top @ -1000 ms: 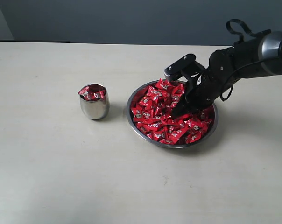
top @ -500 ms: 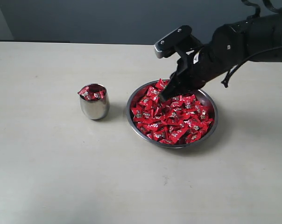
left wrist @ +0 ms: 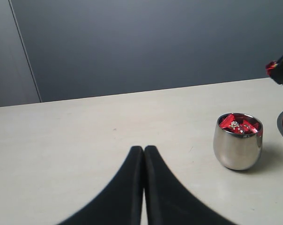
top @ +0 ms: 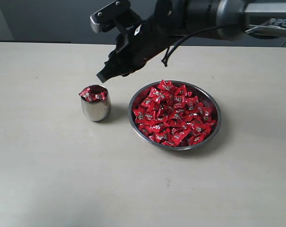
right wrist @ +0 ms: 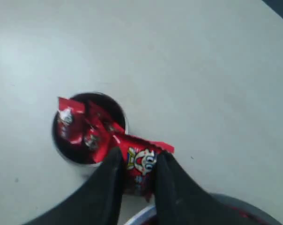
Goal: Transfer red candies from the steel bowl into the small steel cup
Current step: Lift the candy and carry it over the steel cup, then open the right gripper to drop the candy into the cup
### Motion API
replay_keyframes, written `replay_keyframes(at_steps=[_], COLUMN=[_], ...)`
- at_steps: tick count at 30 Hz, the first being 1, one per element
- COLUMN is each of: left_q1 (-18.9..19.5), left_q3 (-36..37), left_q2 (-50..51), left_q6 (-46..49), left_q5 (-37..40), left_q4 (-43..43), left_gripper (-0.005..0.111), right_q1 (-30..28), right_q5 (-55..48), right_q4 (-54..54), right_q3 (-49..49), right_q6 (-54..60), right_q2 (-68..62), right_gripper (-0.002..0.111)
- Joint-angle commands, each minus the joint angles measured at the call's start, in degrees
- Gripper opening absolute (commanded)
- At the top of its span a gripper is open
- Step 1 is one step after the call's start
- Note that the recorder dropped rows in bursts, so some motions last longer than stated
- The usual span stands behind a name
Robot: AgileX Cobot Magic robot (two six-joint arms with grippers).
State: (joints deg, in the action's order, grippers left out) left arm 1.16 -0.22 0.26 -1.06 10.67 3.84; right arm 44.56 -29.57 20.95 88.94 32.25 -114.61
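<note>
The steel bowl [top: 214,126] holds a heap of red candies [top: 174,113] right of centre on the table. The small steel cup [top: 95,109] stands to its left with several red candies [top: 92,93] poking over its rim; the cup [left wrist: 237,145] also shows in the left wrist view. My right gripper [top: 103,77] hangs in the air just above and right of the cup, shut on one red candy [right wrist: 140,165]; the cup [right wrist: 87,127] lies below it. My left gripper [left wrist: 144,151] is shut on nothing, high over bare table, out of the exterior view.
The cream table [top: 48,170] stretches around the cup and bowl. A dark wall [top: 48,19] runs behind the table's far edge. The right arm [top: 200,14] crosses above the table behind the bowl.
The right gripper rose out of the bowl with a candy and swung left, from over the bowl to above the cup. Cup and bowl stayed put.
</note>
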Motion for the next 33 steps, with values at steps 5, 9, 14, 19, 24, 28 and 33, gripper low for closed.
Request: replay_keyframes(at_steps=[5, 9, 14, 19, 24, 28, 33], left_q1=[-0.2, -0.2, -0.2, -0.2, -0.2, -0.2, -0.2], left_q3=[0.2, 0.2, 0.2, 0.2, 0.2, 0.2, 0.2], left_q2=[-0.3, -0.3, -0.3, -0.3, -0.3, -0.3, -0.3], left_q6=[-0.1, -0.1, -0.1, -0.1, -0.1, -0.1, -0.1], left_q5=[-0.3, -0.3, -0.3, -0.3, -0.3, -0.3, -0.3], left_q4=[0.1, 0.1, 0.1, 0.1, 0.1, 0.1, 0.1], left_gripper=[0.0, 0.0, 0.0, 0.0, 0.0, 0.0, 0.0], right_q1=[0.8, 1.2, 1.4, 1.4, 1.4, 1.4, 1.4], right_q5=[-3.5, -5.4, -5.6, -4.5, -4.5, -4.7, -4.7], right_q4=[6.4, 8.0, 7.8, 7.6, 7.4, 6.4, 6.4], right_q3=[10.1, 11.9, 11.9, 11.9, 11.9, 11.9, 11.9], right_q6=[3.3, 3.8, 4.1, 4.1, 4.1, 4.1, 4.1], right_q2=[-9.6, -12.0, -13.5, -14.3, -14.3, -14.3, -13.8], right_gripper=[0.0, 0.0, 0.0, 0.001, 0.016, 0.029, 0.03])
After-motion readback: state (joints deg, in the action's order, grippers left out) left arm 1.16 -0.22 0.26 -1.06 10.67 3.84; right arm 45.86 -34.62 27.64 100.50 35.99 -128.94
